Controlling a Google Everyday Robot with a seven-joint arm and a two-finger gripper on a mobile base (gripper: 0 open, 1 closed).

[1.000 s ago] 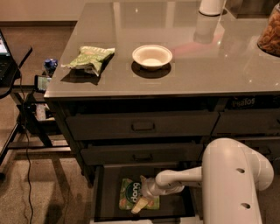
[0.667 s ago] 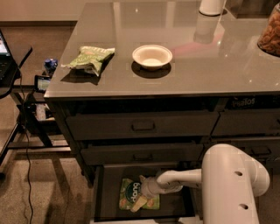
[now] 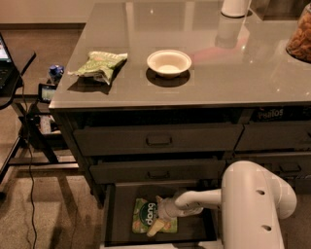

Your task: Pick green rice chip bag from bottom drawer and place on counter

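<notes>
The green rice chip bag [image 3: 144, 214] lies flat on the floor of the bottom drawer [image 3: 112, 214], which is pulled out below the two shut drawers. Its dark green circle with white "dang" lettering faces up. My gripper [image 3: 156, 213] reaches down into the drawer from the right and sits over the bag. It is open, one pale finger [image 3: 156, 227] over the bag's lower middle and the other near its upper middle. The glossy grey counter [image 3: 233, 73] spreads above the drawers.
On the counter lie a paler olive-green wrinkly bag [image 3: 99, 64], a white bowl [image 3: 169, 62], a white cylinder [image 3: 235, 7] at the back and a snack container [image 3: 300, 40] at the right edge. My white arm housing [image 3: 252, 209] fills the lower right. A stand with cables [image 3: 29, 121] is on the left.
My gripper has shifted slightly down over the bag. The bag has stayed in place.
</notes>
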